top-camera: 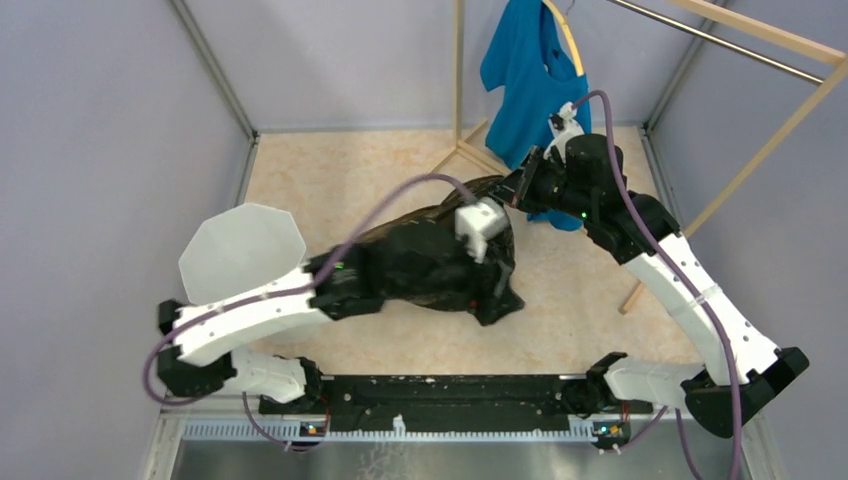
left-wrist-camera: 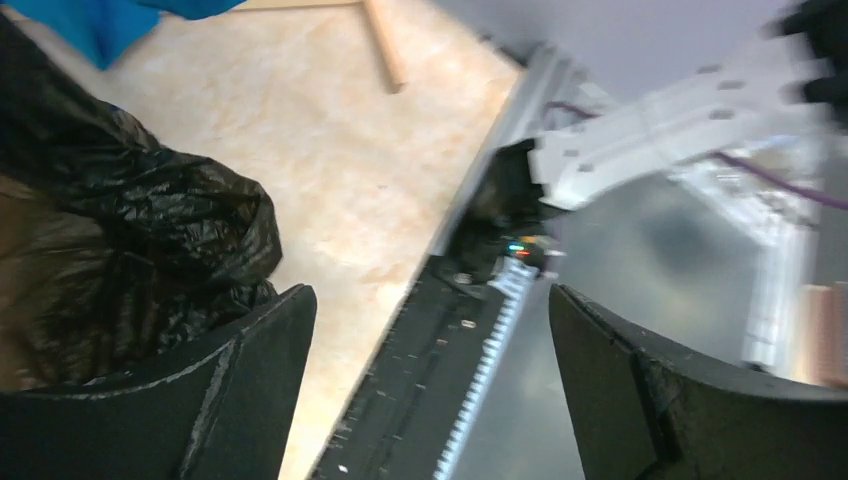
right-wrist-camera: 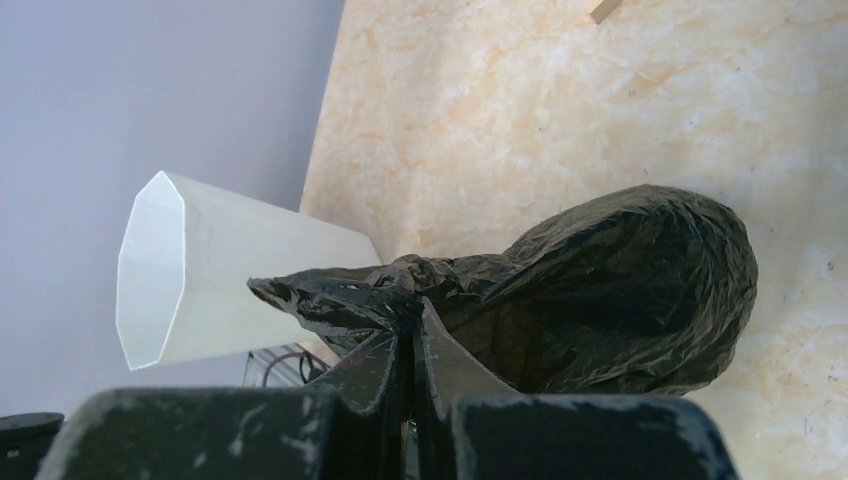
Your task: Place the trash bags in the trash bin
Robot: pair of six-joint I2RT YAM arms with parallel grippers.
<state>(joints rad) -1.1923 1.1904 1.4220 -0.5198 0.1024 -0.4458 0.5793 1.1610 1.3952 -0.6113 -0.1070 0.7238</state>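
The black crinkled trash bag [top-camera: 430, 262] hangs from my right gripper above the beige table, mid-scene. My right gripper [top-camera: 517, 187] is at its far right end and is shut on a twisted bit of the bag; in the right wrist view the jaws [right-wrist-camera: 413, 318] pinch the bag's neck [right-wrist-camera: 350, 295], with the bulk of the bag [right-wrist-camera: 630, 290] beyond. My left gripper [left-wrist-camera: 430, 320] is open and empty, with the bag [left-wrist-camera: 120, 250] beside its left finger. In the top view it [top-camera: 495, 265] sits over the bag's right part. The white faceted trash bin [top-camera: 242, 250] stands left of the bag and also shows in the right wrist view [right-wrist-camera: 200, 270].
A blue T-shirt [top-camera: 530, 80] hangs from a wooden rack [top-camera: 458, 80] at the back right, just behind my right wrist. A rack leg [left-wrist-camera: 385, 45] rests on the table. Grey walls close in the left, back and right sides. A black rail [top-camera: 450, 395] runs along the near edge.
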